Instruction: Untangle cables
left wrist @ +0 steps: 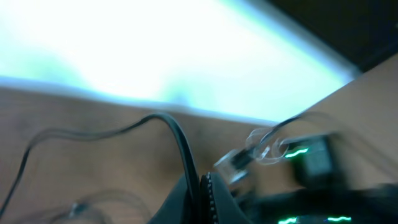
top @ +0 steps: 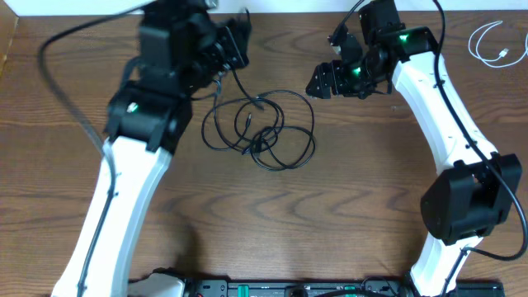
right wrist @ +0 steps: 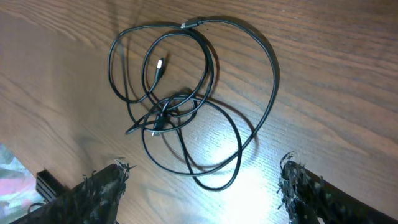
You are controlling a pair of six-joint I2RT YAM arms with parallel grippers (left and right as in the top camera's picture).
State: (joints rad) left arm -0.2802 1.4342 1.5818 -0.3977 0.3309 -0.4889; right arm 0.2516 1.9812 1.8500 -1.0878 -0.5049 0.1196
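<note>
Left gripper clamped on one strand of the black cables; the tangle lies at centre, knot not yet freed. Right gripper hovers just right of it, jaws apart, empty. White cable far right, already separate. Next, probably: right grabs a loop by the knot and pulls away.

The left arm and right arm are each wearing smooth white shells on the long links and boxy black housings at the joints. Small green lights are glowing on the black sections. A thick black wire is running beside the left arm; a thinner wire is tracing the right. On the right gripper, the fingers are showing dark, frayed padding.
</note>
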